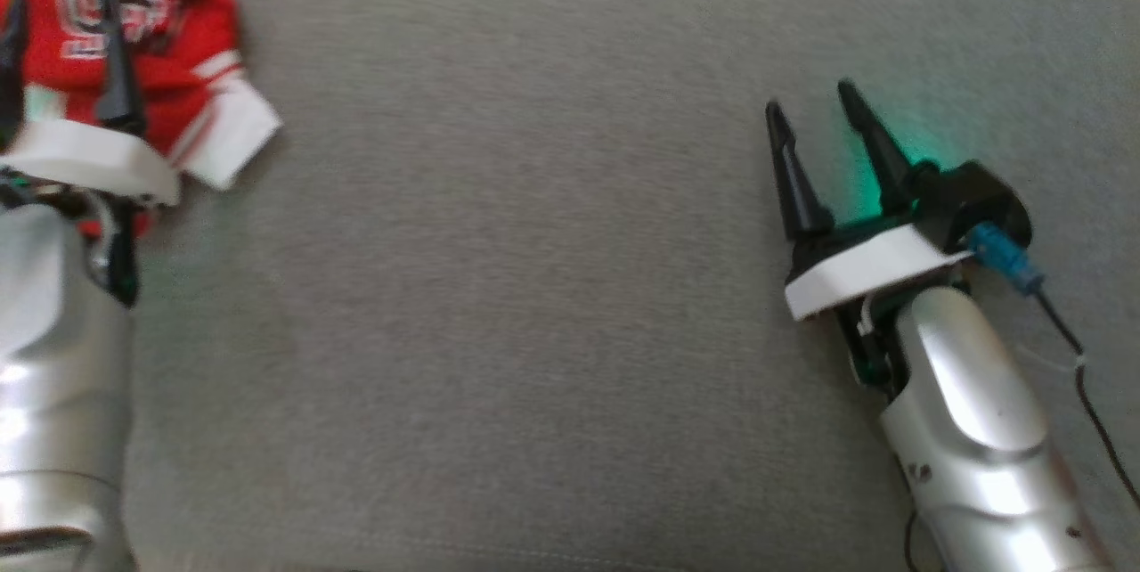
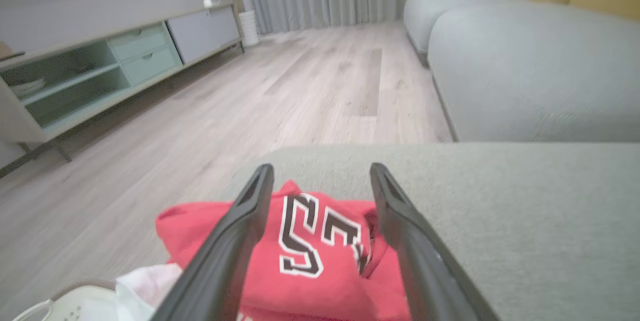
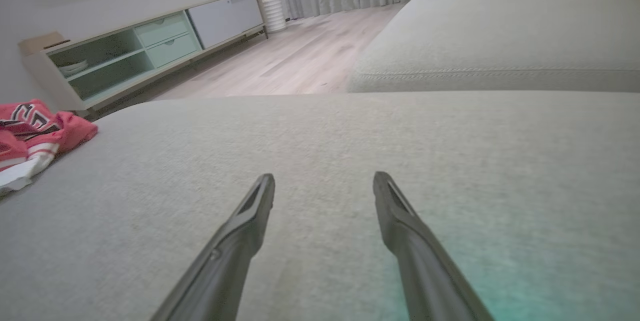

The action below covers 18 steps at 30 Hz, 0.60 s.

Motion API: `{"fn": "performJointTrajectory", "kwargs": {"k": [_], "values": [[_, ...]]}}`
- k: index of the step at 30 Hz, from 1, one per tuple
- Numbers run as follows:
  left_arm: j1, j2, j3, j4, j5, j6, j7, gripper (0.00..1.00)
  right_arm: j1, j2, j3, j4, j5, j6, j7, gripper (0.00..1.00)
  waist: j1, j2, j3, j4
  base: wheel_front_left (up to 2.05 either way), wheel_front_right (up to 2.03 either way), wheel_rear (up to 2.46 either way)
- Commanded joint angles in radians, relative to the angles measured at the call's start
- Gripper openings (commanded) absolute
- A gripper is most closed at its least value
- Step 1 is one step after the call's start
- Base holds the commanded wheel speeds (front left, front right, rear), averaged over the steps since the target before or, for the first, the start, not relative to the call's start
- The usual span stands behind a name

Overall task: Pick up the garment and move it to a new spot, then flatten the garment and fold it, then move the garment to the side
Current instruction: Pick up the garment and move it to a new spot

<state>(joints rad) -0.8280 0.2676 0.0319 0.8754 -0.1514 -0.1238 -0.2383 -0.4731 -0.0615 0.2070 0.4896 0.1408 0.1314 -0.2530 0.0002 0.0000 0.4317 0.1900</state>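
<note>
Grey cushion (image 1: 534,331) underneath, red garment (image 1: 196,28) bunched at upper left below the left gripper (image 1: 61,2), jaws spread wide; right gripper (image 1: 809,98) at right, likewise released, empty.

Silver forearms (image 1: 971,429); white wrist collars (image 1: 868,273); tapered black fingers (image 1: 793,171)

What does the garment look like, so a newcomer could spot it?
Take the broad grey sofa cushion and look to its far left edge, below the open left gripper. The garment lies crumpled there: bright red against plain grey, with a white striped cuff and black-and-white lettering.
</note>
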Motion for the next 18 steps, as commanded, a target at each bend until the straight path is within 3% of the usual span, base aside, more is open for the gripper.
{"fn": "performJointTrajectory", "kwargs": {"k": [1,5,8,9,10,11,12,18], "values": [[-0.031,0.074,0.025,0.004,-0.011,-0.002,0.01,1.0,-0.012,0.004,0.01,-0.023,0.003,-0.001,-0.009,1.0,-0.0002,0.0,0.057,-0.061,0.0,0.0,0.0],[-0.06,0.119,0.011,0.139,0.003,0.012,0.088,1.0,-0.016,-0.005,-0.004,-0.029,0.006,-0.001,-0.009,1.0,-0.0002,0.0,0.077,-0.095,0.0,0.0,0.0],[-0.074,0.135,0.012,0.236,0.005,0.053,0.181,1.0,-0.015,-0.007,-0.011,-0.027,0.011,-0.001,-0.009,1.0,-0.0002,0.0,0.078,-0.109,0.0,0.0,0.0],[-0.08,0.138,0.011,0.255,0.005,0.061,0.198,0.89,-0.014,-0.006,-0.014,-0.027,0.015,-0.001,-0.009,1.0,-0.0002,0.0,0.076,-0.112,0.0,0.0,0.0],[-0.085,0.139,0.008,0.271,0.006,0.064,0.212,0.36,-0.013,-0.005,-0.015,-0.027,0.016,-0.001,-0.009,1.0,-0.0002,0.0,0.074,-0.114,0.0,0.0,0.0],[-0.091,0.139,0.005,0.282,0.007,0.065,0.219,0.09,-0.012,-0.004,-0.016,-0.026,0.018,-0.001,-0.009,1.0,-0.0002,0.0,0.071,-0.115,0.0,0.0,0.0],[-0.097,0.141,0.003,0.29,0.007,0.067,0.221,0.0,-0.011,-0.003,-0.016,-0.025,0.02,-0.001,-0.009,1.0,-0.0002,0.0,0.067,-0.117,0.0,0.0,0.0],[-0.167,0.139,-0.045,0.233,0.037,0.051,0.09,0.0,0.0,0.005,-0.018,-0.023,0.035,-0.001,-0.009,1.0,-0.0002,0.0,0.014,-0.134,0.0,0.0,0.0]]}}
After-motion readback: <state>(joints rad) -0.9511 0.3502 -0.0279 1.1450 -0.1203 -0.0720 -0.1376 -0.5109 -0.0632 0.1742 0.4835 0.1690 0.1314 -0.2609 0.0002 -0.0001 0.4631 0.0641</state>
